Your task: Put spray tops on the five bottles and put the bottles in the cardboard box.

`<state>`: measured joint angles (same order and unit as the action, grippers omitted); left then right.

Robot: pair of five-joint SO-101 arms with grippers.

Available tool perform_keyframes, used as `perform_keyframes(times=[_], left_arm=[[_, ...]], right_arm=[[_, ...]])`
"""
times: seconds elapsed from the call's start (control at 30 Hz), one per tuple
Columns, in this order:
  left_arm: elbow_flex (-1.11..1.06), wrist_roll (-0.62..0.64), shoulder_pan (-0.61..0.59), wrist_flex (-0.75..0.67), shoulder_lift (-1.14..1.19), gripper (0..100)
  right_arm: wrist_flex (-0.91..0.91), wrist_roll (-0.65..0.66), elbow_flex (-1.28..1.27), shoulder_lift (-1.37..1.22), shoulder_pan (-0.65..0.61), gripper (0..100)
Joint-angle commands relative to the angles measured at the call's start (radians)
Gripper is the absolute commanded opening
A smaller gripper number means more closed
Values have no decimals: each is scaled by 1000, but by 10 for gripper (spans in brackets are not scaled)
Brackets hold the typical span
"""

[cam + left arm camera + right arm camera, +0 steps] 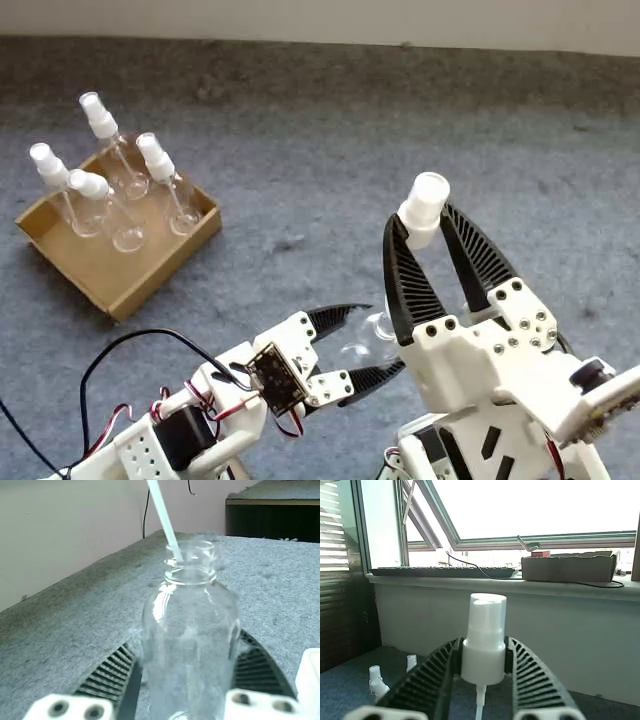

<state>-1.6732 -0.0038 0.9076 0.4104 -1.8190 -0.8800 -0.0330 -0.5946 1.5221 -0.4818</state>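
Observation:
A clear open-necked bottle (189, 625) is held upright above the grey carpet, and my left gripper (187, 680) is shut on its body. From above, the bottle (372, 330) sits between the left gripper's (378, 338) dark fingers. Directly over it, my right gripper (423, 218) is shut on a white spray top (428, 195). The spray top (485, 625) is upright between the right gripper's (483, 652) fingers. Its thin white tube (162, 515) slants down into the bottle's neck. The cardboard box (165, 275) at the left holds several capped bottles (110, 150).
Grey carpet (300, 160) covers the table between the box and the arms. Black and red cables (130, 350) loop by the left arm's base. A pale wall (320, 18) runs along the far edge. A dark cabinet (272, 510) stands beyond the table.

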Motion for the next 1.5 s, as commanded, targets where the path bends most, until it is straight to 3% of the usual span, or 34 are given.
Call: perform_keyframes(times=[0.0,0.63,0.83,1.47], left_arm=[[-22,9,-94,-28,-5,123],[-22,9,-136,-55,-5,123],[-22,9,-136,-55,-5,123],[-18,9,-137,-55,-5,123]], right_arm=[[-56,9,-22,-1,-13,67],[-300,12,-30,-1,-16,70],[-374,9,-30,-1,-150,70],[-398,6,-171,-1,-162,104]])
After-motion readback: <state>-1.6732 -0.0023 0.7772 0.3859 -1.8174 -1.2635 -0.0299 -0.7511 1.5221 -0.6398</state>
